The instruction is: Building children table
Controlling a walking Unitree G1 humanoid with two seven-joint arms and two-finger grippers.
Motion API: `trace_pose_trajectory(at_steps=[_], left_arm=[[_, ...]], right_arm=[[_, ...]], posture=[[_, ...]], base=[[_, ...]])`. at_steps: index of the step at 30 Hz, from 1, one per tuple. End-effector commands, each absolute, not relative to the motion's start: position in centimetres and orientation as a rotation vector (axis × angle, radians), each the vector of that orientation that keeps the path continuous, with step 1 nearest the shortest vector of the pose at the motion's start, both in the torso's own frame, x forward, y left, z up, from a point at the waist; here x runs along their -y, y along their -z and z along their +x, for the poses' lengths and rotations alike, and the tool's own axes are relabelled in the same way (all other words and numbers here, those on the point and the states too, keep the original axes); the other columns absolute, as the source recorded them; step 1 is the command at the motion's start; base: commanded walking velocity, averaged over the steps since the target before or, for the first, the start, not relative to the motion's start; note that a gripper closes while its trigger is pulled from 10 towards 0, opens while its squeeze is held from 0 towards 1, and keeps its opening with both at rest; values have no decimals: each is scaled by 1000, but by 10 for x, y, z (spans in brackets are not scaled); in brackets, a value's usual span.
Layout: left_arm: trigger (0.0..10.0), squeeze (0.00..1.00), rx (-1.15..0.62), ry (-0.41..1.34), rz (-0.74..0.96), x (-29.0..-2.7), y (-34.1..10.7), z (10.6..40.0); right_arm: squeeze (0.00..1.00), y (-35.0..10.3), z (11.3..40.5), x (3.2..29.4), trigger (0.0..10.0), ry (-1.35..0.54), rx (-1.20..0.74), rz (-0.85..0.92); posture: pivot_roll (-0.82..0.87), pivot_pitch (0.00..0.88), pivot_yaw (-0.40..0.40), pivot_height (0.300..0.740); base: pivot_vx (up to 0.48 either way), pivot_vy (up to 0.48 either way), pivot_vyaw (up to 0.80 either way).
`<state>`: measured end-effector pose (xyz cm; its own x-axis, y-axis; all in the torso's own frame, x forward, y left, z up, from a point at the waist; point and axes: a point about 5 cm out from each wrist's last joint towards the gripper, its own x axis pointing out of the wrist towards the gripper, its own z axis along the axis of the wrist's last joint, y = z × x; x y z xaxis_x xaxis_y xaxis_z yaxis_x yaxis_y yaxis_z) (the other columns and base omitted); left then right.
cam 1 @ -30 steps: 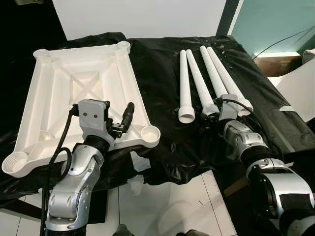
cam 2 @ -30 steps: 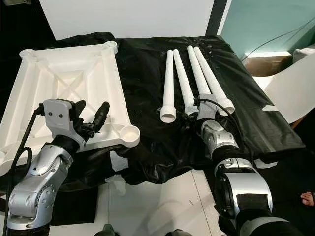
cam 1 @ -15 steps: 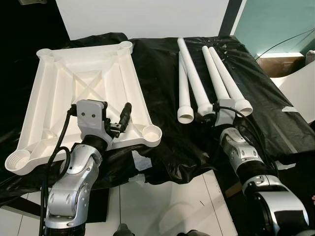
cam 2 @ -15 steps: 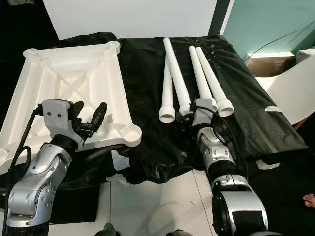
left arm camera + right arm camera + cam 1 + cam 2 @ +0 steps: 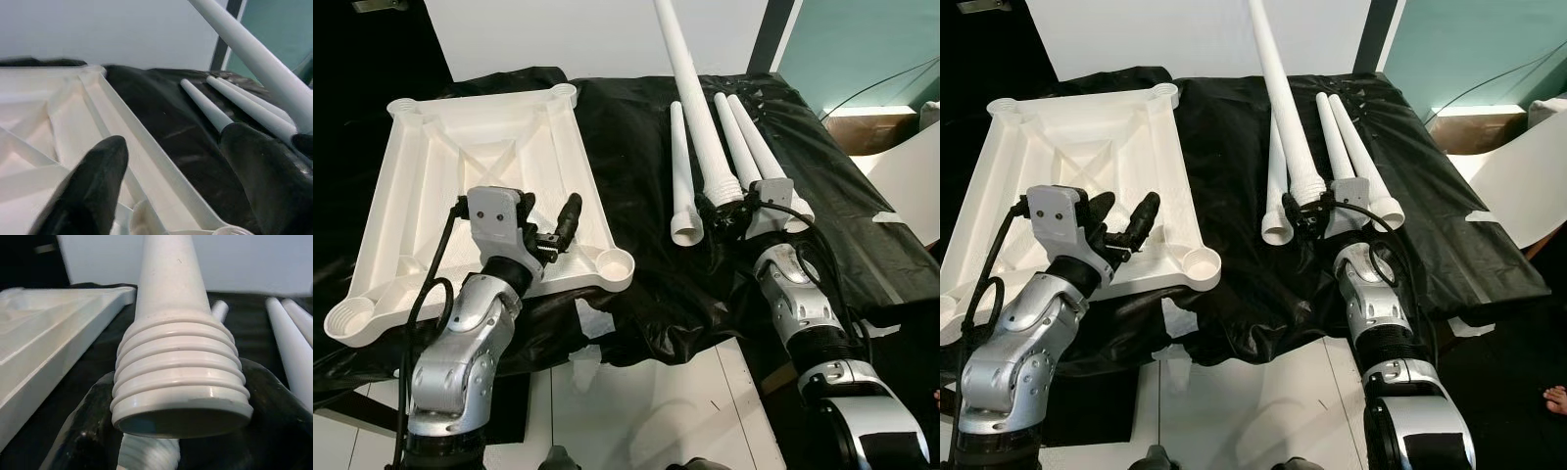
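Observation:
An upside-down white tabletop (image 5: 431,157) lies on the left of the black cloth, with a round socket (image 5: 614,262) at its near right corner. My left gripper (image 5: 1124,211) hovers open just above the tabletop's near right edge, and its black fingers (image 5: 93,181) hold nothing. My right gripper (image 5: 729,211) is shut on the threaded end (image 5: 181,382) of one white table leg (image 5: 695,88). That leg tilts steeply up and away, with its far end out of frame. Three more legs (image 5: 679,157) (image 5: 734,127) (image 5: 759,142) lie side by side on the cloth.
The black cloth (image 5: 636,117) covers a low surface whose front edge drops to white floor tiles (image 5: 646,392). A white wall stands behind. A white sheet (image 5: 911,176) and a teal wall (image 5: 862,49) are at the right.
My right gripper has lifted one leg off the cloth; its far end swung upward. My left gripper stayed over the tabletop's edge, rising slightly.

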<state>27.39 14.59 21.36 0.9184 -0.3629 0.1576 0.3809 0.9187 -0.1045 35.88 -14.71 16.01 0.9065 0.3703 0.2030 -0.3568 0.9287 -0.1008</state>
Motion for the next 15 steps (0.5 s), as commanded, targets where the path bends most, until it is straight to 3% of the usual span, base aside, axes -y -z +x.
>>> trace_pose_trajectory(at_steps=[1,9,10,15], left_arm=[[10000,1000,131,686,-232,-132,-217,275],[10000,1000,142,846,-312,-125,-234,292],[10000,0,144,879,-336,-124,-238,294],[10000,0,128,981,-396,-117,-250,307]], right_arm=[[0,-167,361,138,10000,-437,260,-132],[0,-175,362,126,10000,-564,291,-212],[0,-176,361,123,10000,-582,295,-219],[0,-175,357,108,10000,-672,320,-277]], posture=[[145,73,-30,740],[137,64,-23,740],[127,61,-22,740],[119,55,-19,740]], base=[[0,0,0],[0,0,0],[0,0,0],[0,0,0]])
